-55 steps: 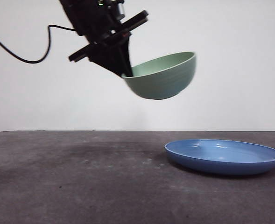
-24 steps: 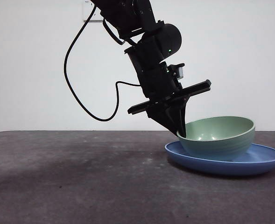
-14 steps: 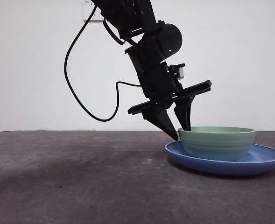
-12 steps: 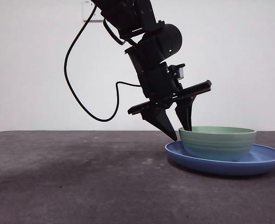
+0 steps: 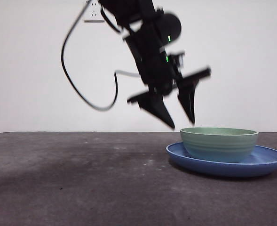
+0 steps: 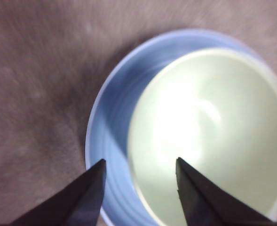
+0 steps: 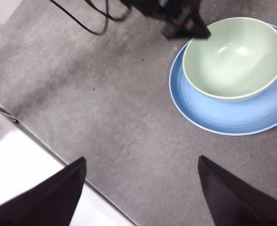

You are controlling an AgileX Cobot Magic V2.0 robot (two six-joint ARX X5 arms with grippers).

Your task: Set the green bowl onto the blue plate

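The plate (image 5: pixel 225 161) lies on the dark worktop (image 5: pixel 82 179), and the bowl (image 5: pixel 219 143) sits upright inside it, toward one side of it, rim level. In the right wrist view the bowl (image 7: pixel 234 57) covers the part of the plate (image 7: pixel 232 113) nearest the left arm, with a wide blue crescent bare on the other side.

Just above the bowl's rim hangs the left hand (image 5: pixel 181 125), blurred, its jaws spread apart with nothing between them and not touching the bowl. One jaw tip points down over the rim and the other hangs outside it. From the left wrist, the bowl (image 6: pixel 213 136) and plate (image 6: pixel 111 127) lie right under the left hand (image 6: pixel 139 165).

The right hand (image 7: pixel 140 162) hangs high over bare worktop, well apart from the plate, jaws wide and holding nothing.
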